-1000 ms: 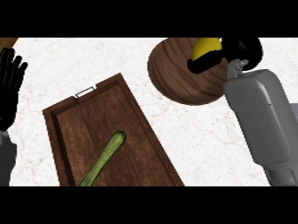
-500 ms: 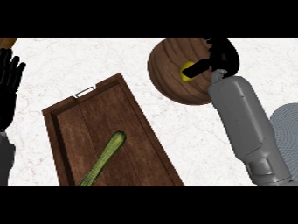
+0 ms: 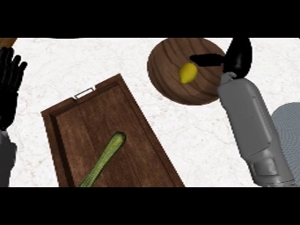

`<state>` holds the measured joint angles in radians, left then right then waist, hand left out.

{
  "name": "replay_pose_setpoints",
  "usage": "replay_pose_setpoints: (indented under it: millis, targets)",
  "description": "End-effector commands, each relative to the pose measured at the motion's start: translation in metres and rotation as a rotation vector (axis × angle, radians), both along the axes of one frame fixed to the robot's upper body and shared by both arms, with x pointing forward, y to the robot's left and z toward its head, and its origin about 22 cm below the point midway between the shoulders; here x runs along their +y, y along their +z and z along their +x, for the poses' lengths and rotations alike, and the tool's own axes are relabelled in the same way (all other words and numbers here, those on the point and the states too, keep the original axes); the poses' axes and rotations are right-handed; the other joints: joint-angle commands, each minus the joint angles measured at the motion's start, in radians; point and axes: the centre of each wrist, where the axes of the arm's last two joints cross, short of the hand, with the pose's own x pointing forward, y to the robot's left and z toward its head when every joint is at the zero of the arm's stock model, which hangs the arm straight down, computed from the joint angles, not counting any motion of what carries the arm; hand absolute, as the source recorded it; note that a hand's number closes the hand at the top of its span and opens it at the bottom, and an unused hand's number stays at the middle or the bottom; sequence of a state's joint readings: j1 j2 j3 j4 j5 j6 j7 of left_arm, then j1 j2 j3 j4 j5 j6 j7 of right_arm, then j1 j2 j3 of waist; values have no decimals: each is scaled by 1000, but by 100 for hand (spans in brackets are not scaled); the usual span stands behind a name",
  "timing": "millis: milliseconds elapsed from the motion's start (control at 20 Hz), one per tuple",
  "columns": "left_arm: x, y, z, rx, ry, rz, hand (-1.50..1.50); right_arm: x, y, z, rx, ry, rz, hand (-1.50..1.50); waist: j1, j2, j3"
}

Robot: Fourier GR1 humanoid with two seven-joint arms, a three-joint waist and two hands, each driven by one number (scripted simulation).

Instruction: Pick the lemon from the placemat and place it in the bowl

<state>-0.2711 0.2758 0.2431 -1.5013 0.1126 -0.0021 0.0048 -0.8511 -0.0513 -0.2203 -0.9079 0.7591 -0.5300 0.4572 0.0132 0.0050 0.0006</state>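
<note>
**Lemon in bowl, right robot hand apart above it**

White marbled bench [image 3: 178,132], seen from steeply above. Right robot hand [image 3: 238,56] over the far-right rim of the round dark wooden bowl [image 3: 168,83], fingers straight, thumb out left, holding nothing. Small yellow lemon [image 3: 188,72] lies inside the bowl, just left of the thumb. Grey woven placemat [image 3: 298,132] at right edge. Long brown wooden tray [image 3: 81,132] holds a green stalk vegetable [image 3: 107,158]. Left robot hand [image 3: 1,90] rests open at left edge, fingers up.
</note>
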Motion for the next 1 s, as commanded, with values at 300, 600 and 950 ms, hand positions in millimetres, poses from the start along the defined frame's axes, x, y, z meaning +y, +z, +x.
replay_pose_setpoints:
  millis: [300,600,950]
  targets:
    - [22,4,-2,6,34,14,0,-102,23,-37,-175,-198,114,-150,-30,-10,-1]
    - [12,-16,-12,19,43,3,0,-170,11,-105,-243,-203,150,-150,-37,-10,-1]
    - [11,-8,-11,17,12,-10,0,-249,-16,-175,-269,-206,185,-150,-22,-6,0]
